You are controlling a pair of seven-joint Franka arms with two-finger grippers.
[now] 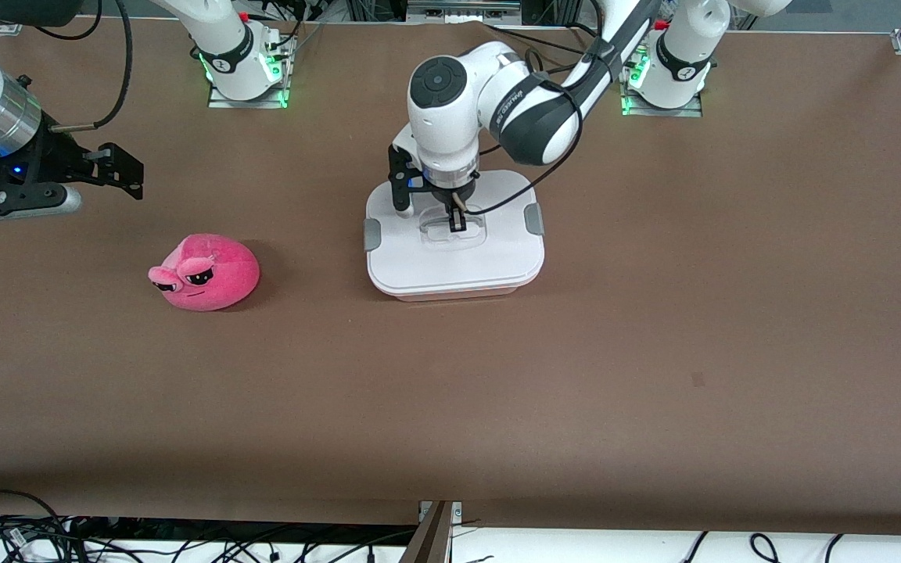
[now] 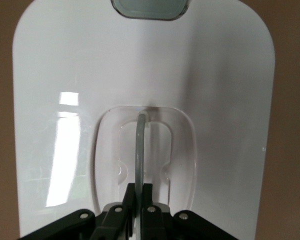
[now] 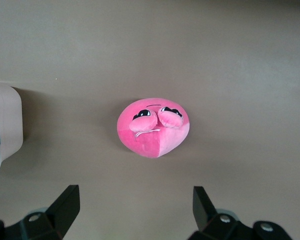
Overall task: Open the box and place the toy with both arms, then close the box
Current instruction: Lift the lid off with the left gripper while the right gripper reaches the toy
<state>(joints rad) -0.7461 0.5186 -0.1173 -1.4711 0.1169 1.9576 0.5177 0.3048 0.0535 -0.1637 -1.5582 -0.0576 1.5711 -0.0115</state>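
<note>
The box sits mid-table with its white lid on and grey clips at both ends. My left gripper reaches straight down into the lid's clear recessed centre and is shut on the thin upright handle, which rises between its two fingers. The pink plush toy lies on the table toward the right arm's end, face up to the front camera. My right gripper hovers open above the table near that end, empty, with the toy ahead of its fingers.
Brown table cover runs wide around both objects. The arm bases stand along the table's edge farthest from the front camera. Loose cables hang below the nearest edge. One corner of the box shows in the right wrist view.
</note>
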